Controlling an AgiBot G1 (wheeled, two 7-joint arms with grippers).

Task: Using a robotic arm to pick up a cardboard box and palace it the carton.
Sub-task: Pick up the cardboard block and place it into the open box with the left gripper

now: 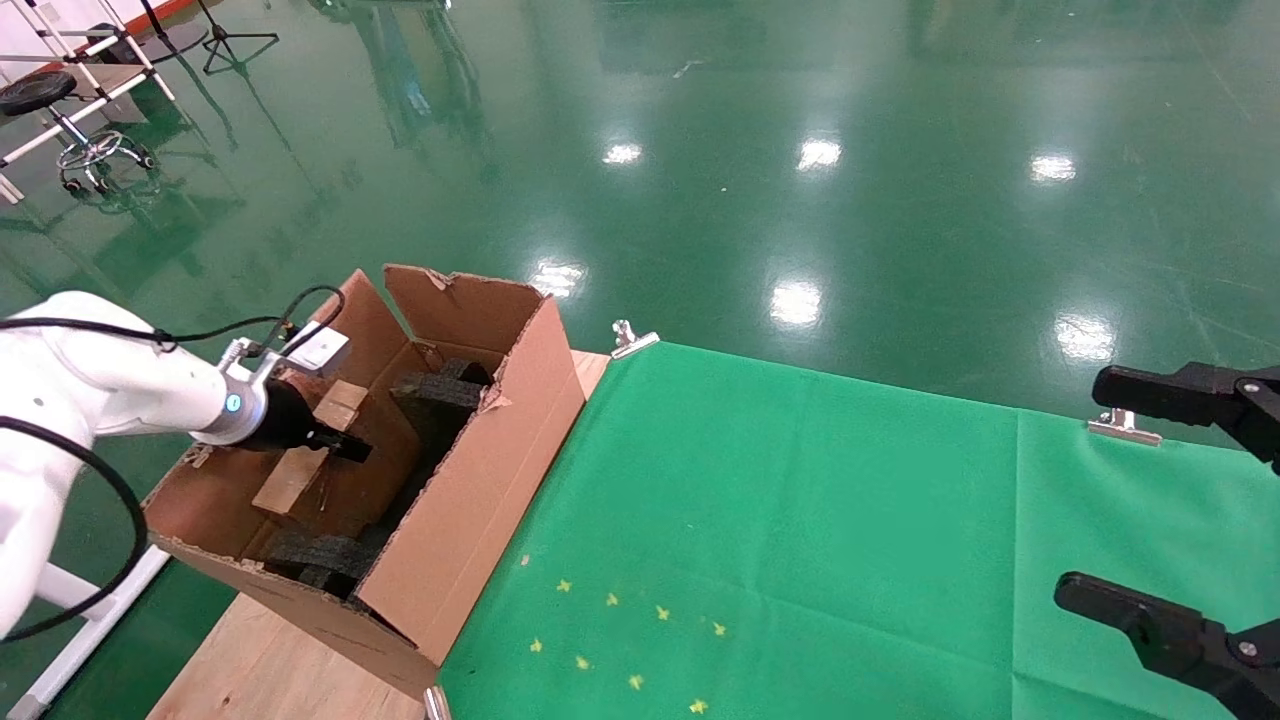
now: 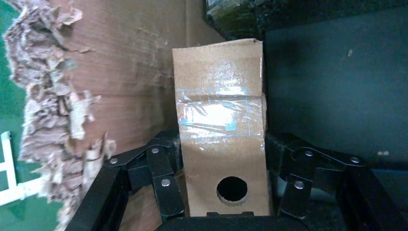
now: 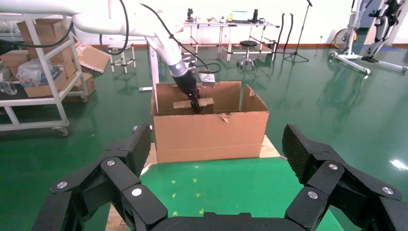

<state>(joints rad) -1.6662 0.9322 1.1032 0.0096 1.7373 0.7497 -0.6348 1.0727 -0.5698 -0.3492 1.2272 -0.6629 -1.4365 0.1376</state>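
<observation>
One cardboard box clamped between left gripper fingers, long axis running crosswise to them, held inside the carton above black foam. Right gripper spread, empty, well apart.

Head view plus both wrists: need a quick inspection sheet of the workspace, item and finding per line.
Surface: wooden table with a green cloth held by metal clips; small yellow marks on the cloth.
Job's things: small cardboard box, taped, round hole in one face, held inside the large carton; black foam blocks in the carton.
Clutter: nothing seen on the cloth.
Grippers: left gripper inside the carton, jaws shut on the small box; right gripper open, off to the right over the cloth.
Cables: black cable along the left arm.
Surroundings: glossy green floor, stool, racks.
</observation>
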